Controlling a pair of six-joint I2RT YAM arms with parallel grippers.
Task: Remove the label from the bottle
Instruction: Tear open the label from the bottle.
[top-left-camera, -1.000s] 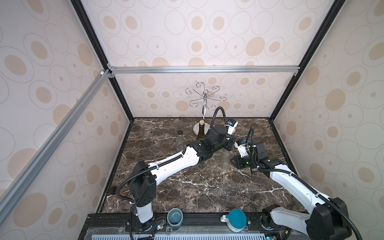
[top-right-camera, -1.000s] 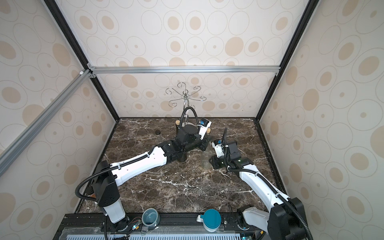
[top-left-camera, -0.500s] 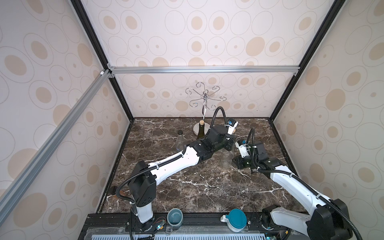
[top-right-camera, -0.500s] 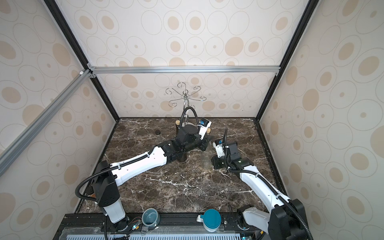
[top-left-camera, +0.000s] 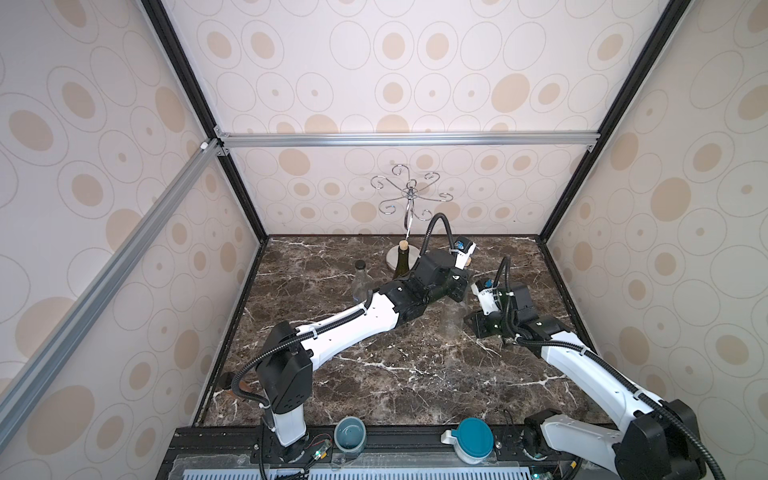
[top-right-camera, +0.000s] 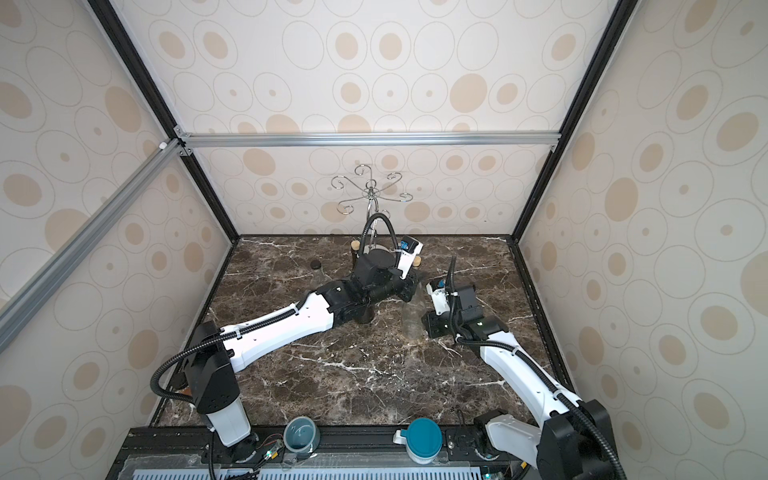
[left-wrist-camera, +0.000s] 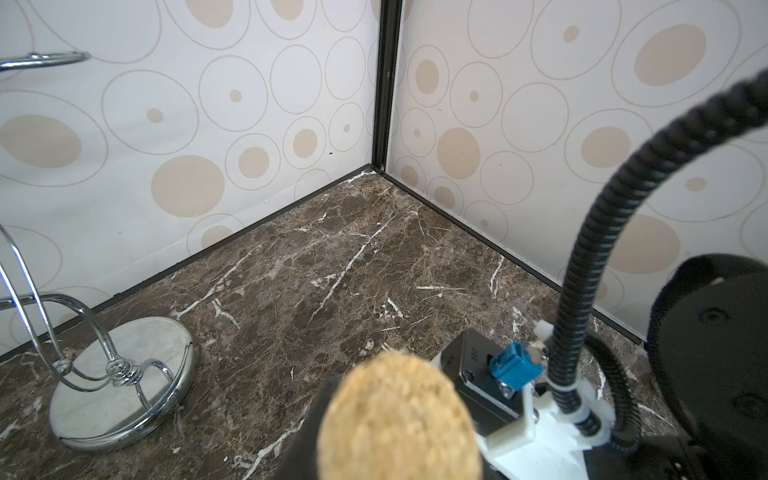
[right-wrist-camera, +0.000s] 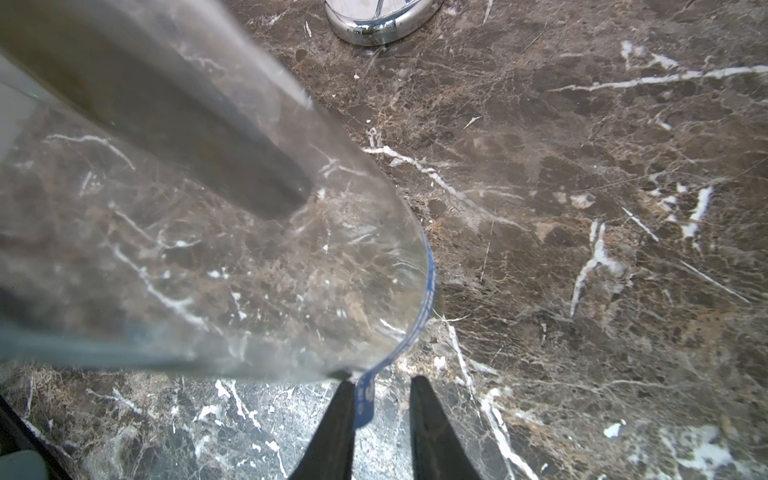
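Note:
A clear glass bottle (top-left-camera: 453, 322) (top-right-camera: 412, 320) stands upright at the middle right of the marble floor. My left gripper (top-left-camera: 457, 291) (top-right-camera: 409, 291) is shut on its neck, just under the cork (left-wrist-camera: 399, 419) that fills the left wrist view. A thin blue label (right-wrist-camera: 430, 282) runs round the base of the bottle (right-wrist-camera: 208, 249). The label's loose end hangs between the fingers of my right gripper (right-wrist-camera: 384, 399) and lies against one finger (right-wrist-camera: 343, 415). The jaws stand apart with a gap. In both top views the right gripper (top-left-camera: 471, 322) (top-right-camera: 426, 326) sits low beside the bottle's base.
A chrome hook stand (top-left-camera: 409, 199) with a round base (left-wrist-camera: 124, 378) stands at the back. Near it are a dark green corked bottle (top-left-camera: 402, 268) and a clear bottle with a black cap (top-left-camera: 360, 282). A teal cup (top-left-camera: 350, 434) and a teal-lidded container (top-left-camera: 471, 438) sit on the front rail.
My right gripper has shifted slightly by the bottle's base. The left arm and the bottle have stayed in place.

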